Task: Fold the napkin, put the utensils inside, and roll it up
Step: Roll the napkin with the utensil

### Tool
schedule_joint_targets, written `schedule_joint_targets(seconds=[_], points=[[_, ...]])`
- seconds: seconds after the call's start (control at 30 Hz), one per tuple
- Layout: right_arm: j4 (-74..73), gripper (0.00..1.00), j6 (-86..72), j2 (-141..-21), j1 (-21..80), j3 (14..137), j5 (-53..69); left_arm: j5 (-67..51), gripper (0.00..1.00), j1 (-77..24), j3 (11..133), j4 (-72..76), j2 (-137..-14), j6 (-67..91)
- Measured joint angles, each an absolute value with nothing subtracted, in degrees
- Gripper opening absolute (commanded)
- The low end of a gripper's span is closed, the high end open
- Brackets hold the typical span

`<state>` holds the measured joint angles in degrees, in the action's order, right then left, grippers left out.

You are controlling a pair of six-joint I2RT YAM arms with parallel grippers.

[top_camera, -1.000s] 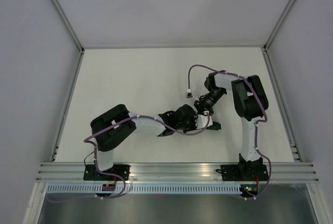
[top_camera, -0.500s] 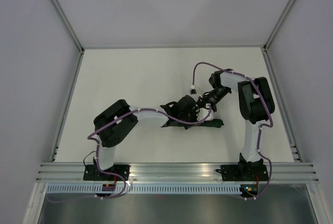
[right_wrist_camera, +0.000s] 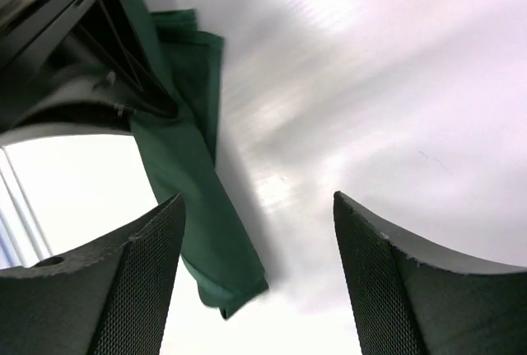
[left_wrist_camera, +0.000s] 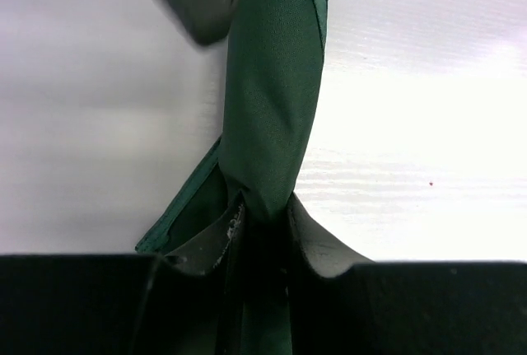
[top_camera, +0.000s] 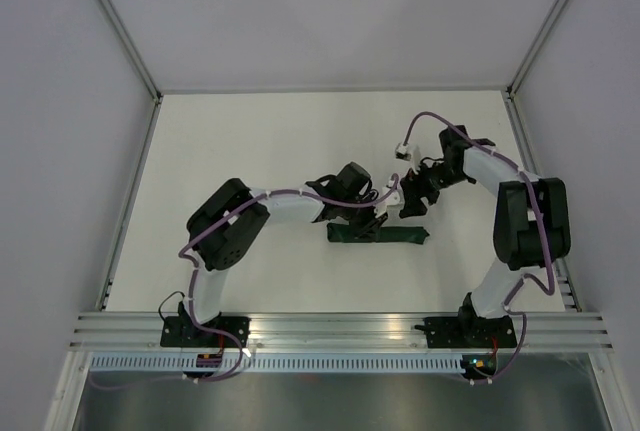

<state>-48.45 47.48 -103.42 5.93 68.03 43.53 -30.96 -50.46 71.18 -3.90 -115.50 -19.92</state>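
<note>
Top view: rolled napkin point(top_camera: 395, 236) lying left to right on table point(top_camera: 250, 141), right of centre; left gripper point(top_camera: 372, 218) on its left half, right gripper point(top_camera: 411, 203) just beyond its far side.
Left wrist view: fingers point(left_wrist_camera: 317, 249) pinched onto napkin roll point(left_wrist_camera: 272, 108).
Right wrist view: fingers point(right_wrist_camera: 140, 289) spread, apart from napkin point(right_wrist_camera: 202, 207) at left.

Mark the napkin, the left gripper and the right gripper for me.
napkin point(top_camera: 398, 236): top external view, right half of the roll.
left gripper point(left_wrist_camera: 263, 207): left wrist view, between fingertips pinching the cloth.
right gripper point(right_wrist_camera: 257, 198): right wrist view, gap between its open fingertips.

arms point(top_camera: 290, 216): white links, black joints | cables point(top_camera: 430, 116): purple | right pincer point(right_wrist_camera: 257, 203) pads point(right_wrist_camera: 140, 281): black mesh
</note>
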Motion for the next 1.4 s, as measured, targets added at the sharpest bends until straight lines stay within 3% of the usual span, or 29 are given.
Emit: schedule_joint_targets(seconds=[0.3, 0.57, 0.87, 1.17, 1.27, 1.4], points=[[-34.04, 0.81, 46.96, -78.13, 3.70, 48.27, 42.98, -41.65, 0.07, -46.13, 80.34, -14.20, -121.49, -16.49], [-22.48, 0.84, 47.81, -65.39, 11.51, 34.54, 37.12, -48.97, 0.08, -43.64, 87.20, -22.20, -126.50, -15.25], [-11.40, 0.84, 48.03, -66.72, 26.22, 28.97, 25.80, -54.98, 0.09, -42.39, 94.98, -30.44, -132.20, -14.57], [-3.81, 0.82, 49.63, -72.55, 33.54, 27.57, 16.27, -58.19, 0.10, -42.11, 97.91, -34.83, -134.65, -14.57], [-0.89, 0.77, 49.78, -74.06, 34.37, 27.64, 14.61, -59.00, 0.13, -41.95, 98.00, -35.90, -134.93, -14.59], [0.45, 0.63, 49.76, -75.68, 34.81, 28.01, 13.63, -60.03, 0.29, -41.63, 98.10, -36.75, -135.31, -14.59]])
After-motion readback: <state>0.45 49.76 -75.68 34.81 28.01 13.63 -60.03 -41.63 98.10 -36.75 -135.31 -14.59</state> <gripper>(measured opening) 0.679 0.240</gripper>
